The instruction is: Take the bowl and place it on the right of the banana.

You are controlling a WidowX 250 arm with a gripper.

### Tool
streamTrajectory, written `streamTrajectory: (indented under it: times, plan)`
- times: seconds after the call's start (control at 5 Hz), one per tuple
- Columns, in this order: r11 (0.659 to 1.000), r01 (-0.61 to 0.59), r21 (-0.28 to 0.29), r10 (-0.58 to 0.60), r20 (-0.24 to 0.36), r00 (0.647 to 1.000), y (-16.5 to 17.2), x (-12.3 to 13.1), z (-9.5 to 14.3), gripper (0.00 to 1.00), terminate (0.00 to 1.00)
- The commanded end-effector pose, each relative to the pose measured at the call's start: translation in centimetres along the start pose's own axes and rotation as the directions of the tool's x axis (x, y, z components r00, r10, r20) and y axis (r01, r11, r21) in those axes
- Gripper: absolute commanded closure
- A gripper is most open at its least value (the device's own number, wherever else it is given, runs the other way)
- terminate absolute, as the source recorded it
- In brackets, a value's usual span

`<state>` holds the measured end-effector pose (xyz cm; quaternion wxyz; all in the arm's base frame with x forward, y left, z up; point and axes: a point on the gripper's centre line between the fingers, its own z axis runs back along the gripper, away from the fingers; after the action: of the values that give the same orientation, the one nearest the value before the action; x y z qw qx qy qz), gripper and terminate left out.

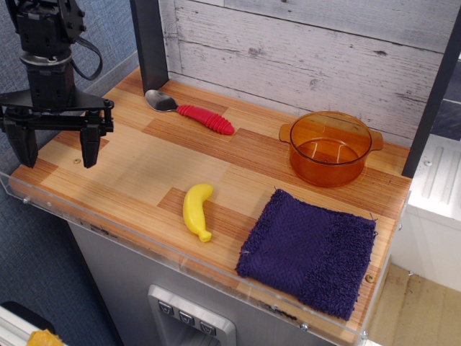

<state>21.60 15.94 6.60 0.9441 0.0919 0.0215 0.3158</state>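
Note:
The bowl (330,148) is a translucent amber-orange pot with two small side handles; it stands upright at the back right of the wooden table. The banana (197,210) is a small yellow toy lying near the front edge, left of the table's middle. My gripper (57,153) is black, at the far left end of the table, pointing down with its two fingers spread wide and nothing between them. It is far from both the bowl and the banana.
A spoon (191,111) with a red ribbed handle lies at the back. A dark purple cloth (311,252) covers the front right, just right of the banana. A black post (149,43) stands at the back left. A clear plastic rim (108,231) runs along the front edge.

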Motion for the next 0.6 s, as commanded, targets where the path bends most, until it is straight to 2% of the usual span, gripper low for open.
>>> streamTrajectory:
  times: [0.0,0.4]
  plan:
    - [1.0,0.0,0.0,0.0,0.0,1.0,0.0,0.0,0.0,0.0,0.0]
    - [0.998,0.06,-0.025,-0.059,0.056,0.997,-1.9,-0.7,2.7,0.0,0.0]
